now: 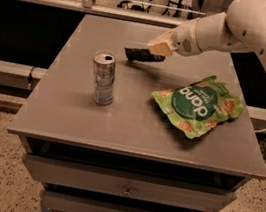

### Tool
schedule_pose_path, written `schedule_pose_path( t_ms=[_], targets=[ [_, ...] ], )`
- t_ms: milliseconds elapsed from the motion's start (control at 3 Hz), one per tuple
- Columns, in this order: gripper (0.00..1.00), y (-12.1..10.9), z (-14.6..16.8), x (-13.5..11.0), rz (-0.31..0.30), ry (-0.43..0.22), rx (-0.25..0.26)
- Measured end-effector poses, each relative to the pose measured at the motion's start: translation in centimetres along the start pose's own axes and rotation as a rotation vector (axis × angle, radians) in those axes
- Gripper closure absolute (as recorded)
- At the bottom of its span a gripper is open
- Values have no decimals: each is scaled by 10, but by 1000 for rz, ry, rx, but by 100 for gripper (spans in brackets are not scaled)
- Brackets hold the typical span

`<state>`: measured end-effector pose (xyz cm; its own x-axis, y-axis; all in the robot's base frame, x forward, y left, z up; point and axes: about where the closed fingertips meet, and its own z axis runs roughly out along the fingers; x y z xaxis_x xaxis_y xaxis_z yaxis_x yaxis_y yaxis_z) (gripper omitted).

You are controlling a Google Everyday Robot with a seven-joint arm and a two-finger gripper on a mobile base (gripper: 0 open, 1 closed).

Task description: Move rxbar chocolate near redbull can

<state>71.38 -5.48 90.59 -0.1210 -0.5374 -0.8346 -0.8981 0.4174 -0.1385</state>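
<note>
Rxbar chocolate (140, 54) belongs near the redbull can (103, 77), which stands upright at the front left of the table (119, 126), a green snack bag (197, 104) lying to its right. Beyond the can, close but not touching, the bar seems lifted just off the surface, its right end pinched in the gripper (156, 51). Carrying looks nearly done; the next move calls for lowering it beside the can without toppling it, then letting go
</note>
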Motion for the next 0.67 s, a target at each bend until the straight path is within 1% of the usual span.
schedule_pose_path(
  t_ms=[333, 667],
  targets=[
    [100, 63, -3, 0, 0, 1, -125],
    [97, 128, -3, 2, 31, -10, -265]
  ],
)
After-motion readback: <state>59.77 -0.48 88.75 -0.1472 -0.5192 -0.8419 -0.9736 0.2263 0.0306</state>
